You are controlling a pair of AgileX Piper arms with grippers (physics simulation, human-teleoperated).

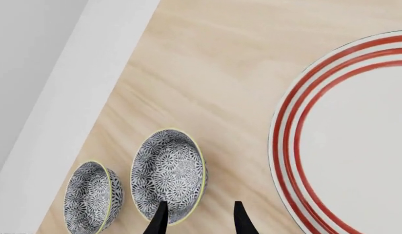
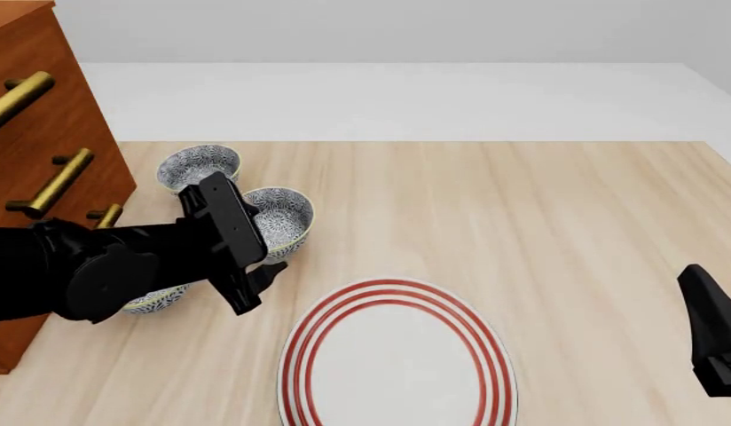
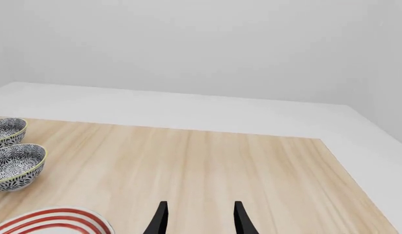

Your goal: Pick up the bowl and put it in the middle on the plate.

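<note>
Left wrist view: left gripper (image 1: 199,219) shows two dark fingertips set apart, nothing between them. One fingertip (image 1: 158,219) overlaps the near rim of the bowl (image 1: 168,174); cannot tell whether it touches. The bowl sits on the wooden table (image 1: 214,78), blue-grey floral pattern inside, thin yellowish rim. A second bowl (image 1: 91,196) lies just beside it, toward the table edge. The plate (image 1: 344,136), white with red rings, is near the other fingertip, apart from both bowls.

Front view: left arm (image 2: 117,271) reaches in from the left, its gripper (image 2: 262,277) low over the table, just at the near side of the bowl (image 2: 280,220). Jaw gap not readable here. Second bowl (image 2: 200,167) lies farther back and left. A third bowl (image 2: 153,300) is mostly hidden under the arm. The plate (image 2: 396,359) sits near the front centre, nothing on it. A wooden drawer unit (image 2: 35,133) with brass handles stands at the left. The right arm (image 2: 715,333) is at the right edge, well apart from everything.

Right wrist view: right gripper (image 3: 199,219) fingertips apart, holding nothing, above bare table (image 3: 220,161). Two bowls (image 3: 15,163) and (image 3: 6,129) and an arc of the plate (image 3: 51,222) show far off to one side.
</note>
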